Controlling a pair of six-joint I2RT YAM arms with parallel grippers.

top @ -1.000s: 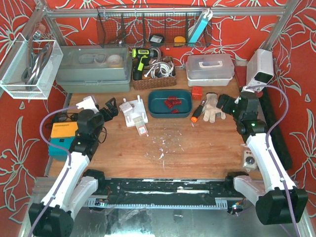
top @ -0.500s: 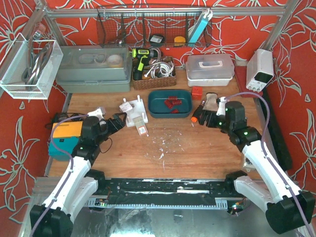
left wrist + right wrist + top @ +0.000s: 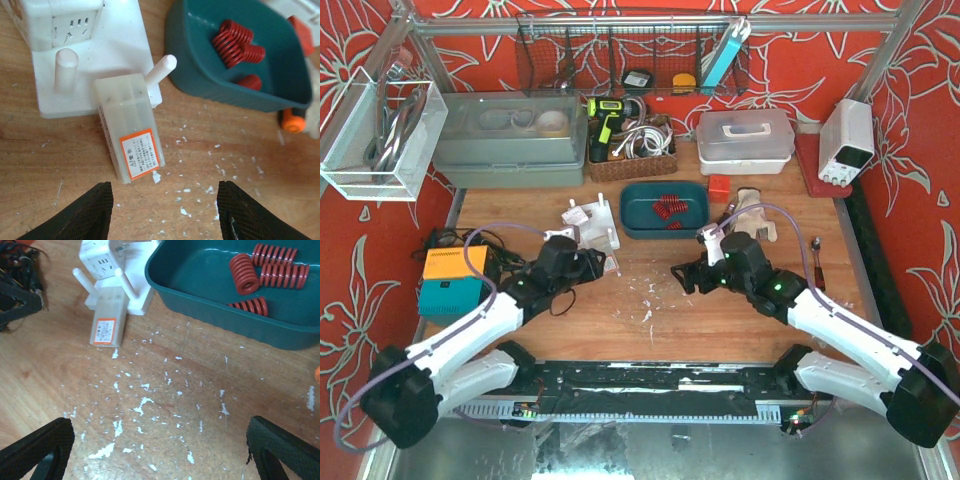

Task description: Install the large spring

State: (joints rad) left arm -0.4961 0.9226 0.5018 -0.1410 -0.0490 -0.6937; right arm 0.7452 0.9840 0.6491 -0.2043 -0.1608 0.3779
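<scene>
Surface point(image 3: 620, 320) carries the teal tray point(image 3: 665, 232). The large spring point(image 3: 243, 272) lies inside it, at 1 o'clock from the right fingers point(image 3: 35, 450) and nearly end-on to them. Right fingers, the nearer set, stand wide apart and empty; left fingers point(image 3: 85, 215) are likewise apart.

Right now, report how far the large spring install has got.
Done: nothing. The red coil springs lie in the teal plastic tray, and the white plastic base has bare pegs. In hand: nothing; the left claw and right claw hover open and empty above the wooden table. Left: pick the large spring, then seat it, probably on a peg.
</scene>
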